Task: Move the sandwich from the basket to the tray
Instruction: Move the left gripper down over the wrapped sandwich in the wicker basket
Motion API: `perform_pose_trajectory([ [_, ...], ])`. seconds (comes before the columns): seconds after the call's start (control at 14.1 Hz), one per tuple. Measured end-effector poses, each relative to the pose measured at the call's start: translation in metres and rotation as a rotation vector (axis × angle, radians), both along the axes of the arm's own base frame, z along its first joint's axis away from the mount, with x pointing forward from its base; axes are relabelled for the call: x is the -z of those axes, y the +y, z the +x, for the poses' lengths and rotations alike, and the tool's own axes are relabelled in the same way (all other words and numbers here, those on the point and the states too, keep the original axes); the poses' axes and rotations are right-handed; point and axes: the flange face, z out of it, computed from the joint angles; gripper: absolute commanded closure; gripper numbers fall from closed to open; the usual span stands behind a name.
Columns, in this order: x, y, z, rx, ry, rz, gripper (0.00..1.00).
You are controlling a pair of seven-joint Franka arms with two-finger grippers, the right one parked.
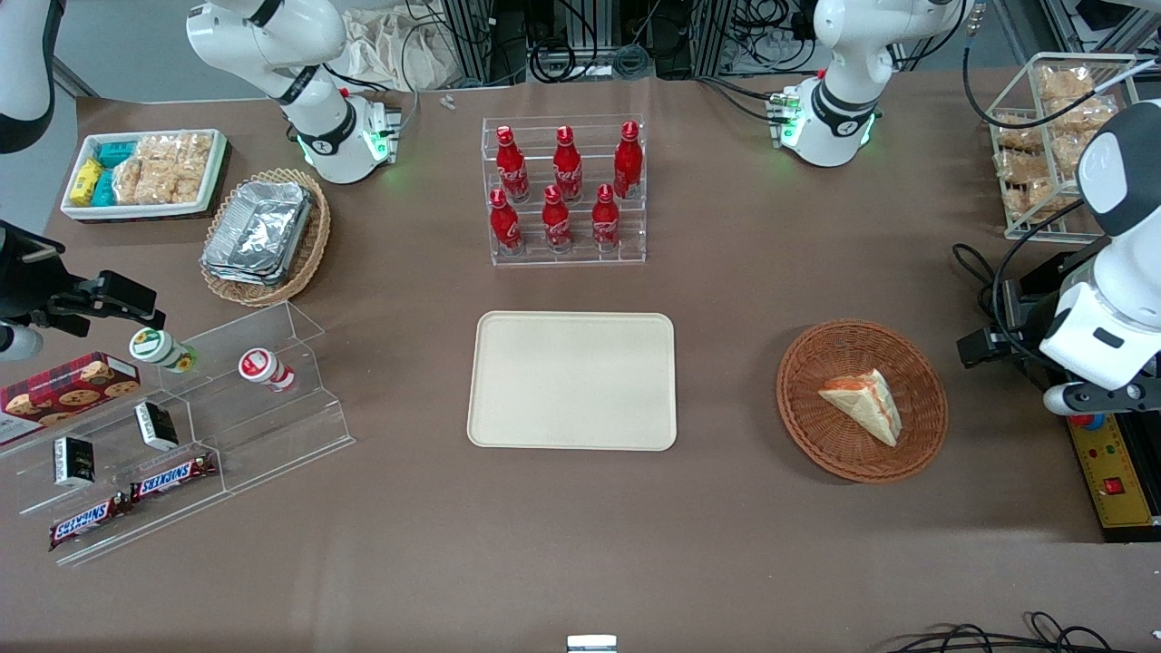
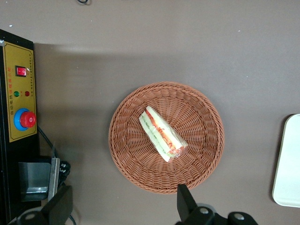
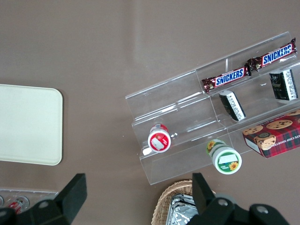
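— Sandwich (image 1: 863, 403) first: lies wrapped in the reddish-brown wicker basket (image 1: 821, 436), slightly off its centre, pointed tip toward the beige tray (image 1: 571, 433), filling edge up on the side away from the front camera.

— And the gripper (image 2: 123, 206)?

— Hangs high above the basket's edge toward the working arm's end of the table, fingers (image 2: 186, 201) spread wide, holding nothing. Well clear of the sandwich (image 2: 162, 133).

— So how to take it cleanly?

— Centre over the wedge, turn the wrist so the fingers straddle the two flat bread faces, not tip to crust. Descend slowly, stop short of the weave, close gently; soft bread probably squashes, and slick wrap may slip. Then lift straight up, clear the rim, carry across bare table to the tray.
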Motion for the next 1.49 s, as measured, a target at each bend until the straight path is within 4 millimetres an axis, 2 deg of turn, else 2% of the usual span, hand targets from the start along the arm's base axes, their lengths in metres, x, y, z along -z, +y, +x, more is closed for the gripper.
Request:
perform_pose_trajectory([
  [0.28, 0.002, -0.003, 0.000, -0.026, 0.005, -0.002, 0.00],
  [0.5, 0.020, -0.017, 0.004, -0.205, 0.021, -0.015, 0.00],
  [0.71, 0.059, -0.027, 0.009, -0.435, 0.029, -0.047, 0.00],
  [0.99, 0.109, -0.029, 0.006, -0.685, 0.026, -0.067, 0.00],
  [1.28, 0.158, -0.027, 0.001, -0.809, 0.017, -0.080, 0.00],
  [1.49, 0.192, -0.026, 0.004, -0.872, 0.035, -0.085, 0.00],
])
